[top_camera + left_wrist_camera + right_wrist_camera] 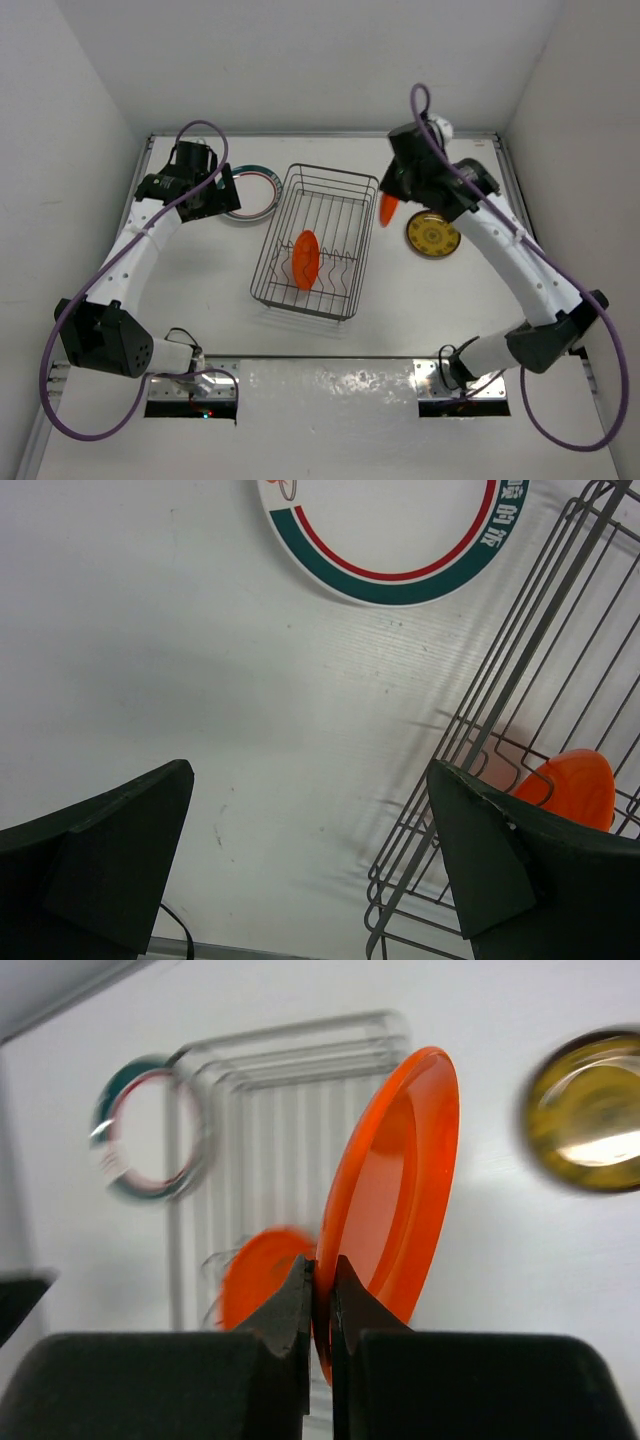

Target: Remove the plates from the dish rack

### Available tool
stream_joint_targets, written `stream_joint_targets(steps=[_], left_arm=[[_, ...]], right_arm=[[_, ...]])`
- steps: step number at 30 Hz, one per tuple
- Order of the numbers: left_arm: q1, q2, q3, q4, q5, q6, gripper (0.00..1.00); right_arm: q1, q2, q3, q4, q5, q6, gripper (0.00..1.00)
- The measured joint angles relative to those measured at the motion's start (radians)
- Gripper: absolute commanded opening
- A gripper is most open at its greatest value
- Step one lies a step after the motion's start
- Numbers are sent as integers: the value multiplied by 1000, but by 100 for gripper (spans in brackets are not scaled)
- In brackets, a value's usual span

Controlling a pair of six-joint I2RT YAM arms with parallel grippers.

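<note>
Right up against the right wrist lens, the right jaws are pinched together on the lower rim of an orange plate (400, 1180), the two dark fingers (285, 1320) squeezing it from either side so it stands on edge, tilted a little. From the top camera I see that held plate (388, 208) hanging clear of the table (400, 320), just outside the far right corner of the dish rack (300, 170) and near the tan-yellow plate (432, 235), which lies flat on the table to the rack's right. A second orange plate (305, 259) stands upright among the tines in the middle of the rack. On my left side, the left jaws are spread wide with nothing between them, above bare table beside the rack's left wall (520, 670). A white plate with a teal and red rim (400, 585) lies flat just beyond them, left of the rack; in the top view the left arm covers part of it.
</note>
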Motion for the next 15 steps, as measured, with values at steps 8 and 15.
stream_joint_targets(steps=[8, 15], left_arm=[[0, 0, 0, 0, 5, 0, 100], [0, 2, 0, -1, 15, 5, 100]], right_arm=[[-419, 264, 133, -98, -12, -303, 0], [-474, 494, 101, -140, -29, -420, 4]])
